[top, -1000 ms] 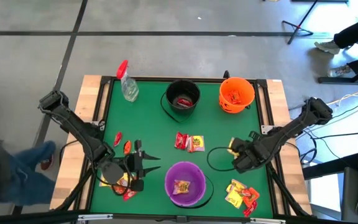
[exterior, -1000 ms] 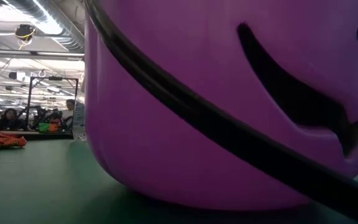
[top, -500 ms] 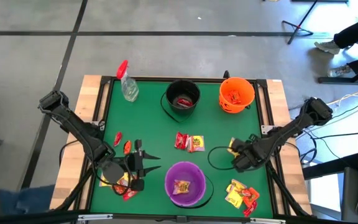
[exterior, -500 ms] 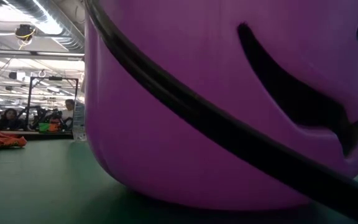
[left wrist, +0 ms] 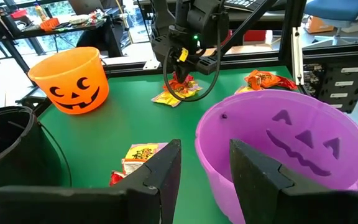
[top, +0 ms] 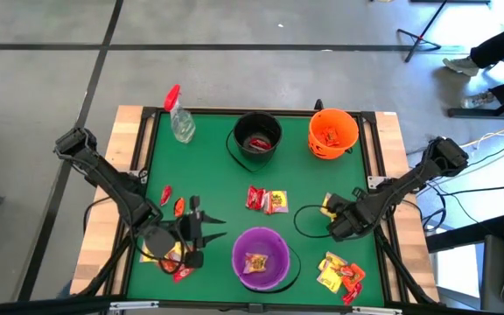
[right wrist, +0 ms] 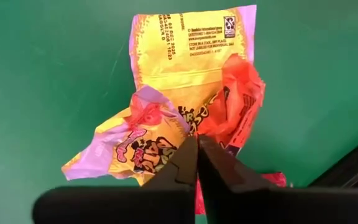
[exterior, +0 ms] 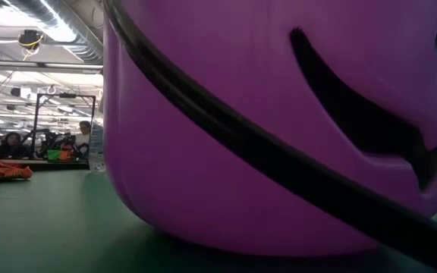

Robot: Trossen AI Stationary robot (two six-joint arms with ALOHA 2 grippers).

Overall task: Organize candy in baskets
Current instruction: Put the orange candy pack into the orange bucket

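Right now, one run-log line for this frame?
right gripper: shut on candy, table's right side | left gripper: open, beside purple bucket | black bucket, orange bucket: hold candy

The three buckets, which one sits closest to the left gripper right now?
The purple bucket, right beside the left gripper. The black bucket and orange bucket stand along the far edge.

left tool (left wrist: 204, 171) parted, right tool (right wrist: 197, 163) pinched.

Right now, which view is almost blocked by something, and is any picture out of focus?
Low view: the purple bucket stands close against the lens and fills most of the picture, looking soft. Right wrist view: the right gripper shows as a blurred dark shape over sharp candy packets. High view: evenly lit, clear.
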